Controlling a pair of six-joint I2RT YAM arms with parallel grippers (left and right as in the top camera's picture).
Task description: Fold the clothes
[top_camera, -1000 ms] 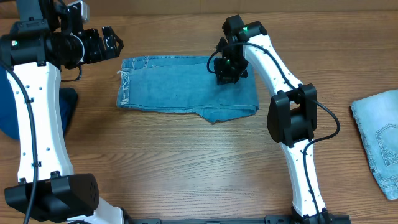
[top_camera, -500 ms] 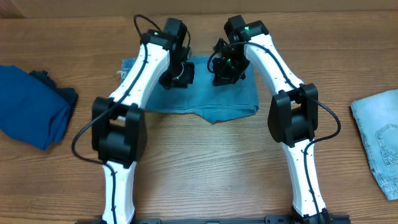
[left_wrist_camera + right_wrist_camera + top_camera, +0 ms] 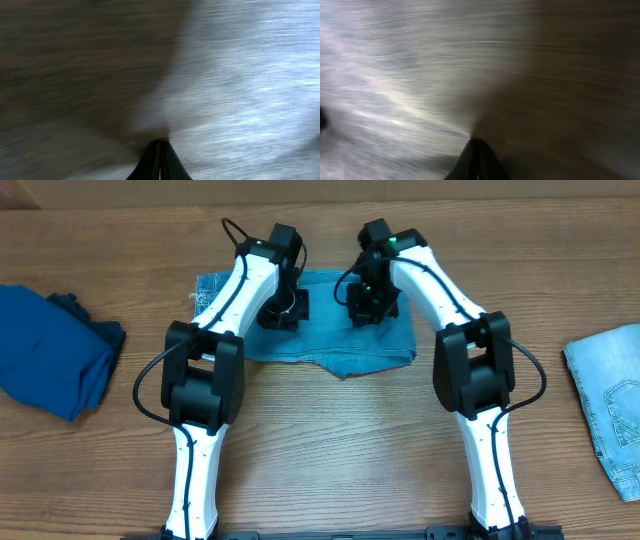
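Observation:
Folded mid-blue denim jeans (image 3: pixel 345 340) lie at the far middle of the table. Both arms reach down onto their far half. My left gripper (image 3: pixel 283 308) is over the left part and my right gripper (image 3: pixel 370 308) over the right part. In the left wrist view the dark fingers (image 3: pixel 160 150) are closed to a point, touching flat denim (image 3: pixel 240 90), with a shadow edge running up from the tip. The right wrist view shows the same: its fingers (image 3: pixel 476 150) are shut on the denim (image 3: pixel 395 75). Both wrist views are blurred.
A plain dark blue garment (image 3: pixel 50 350) lies crumpled at the left edge of the wooden table (image 3: pixel 330 450). A paler light-wash denim piece (image 3: pixel 610 400) lies at the right edge. Both arm bases stand at the near edge.
The left arm swung in from the far left onto the jeans and closed its open gripper on the fabric. The right gripper stayed on the jeans and closed a little tighter.

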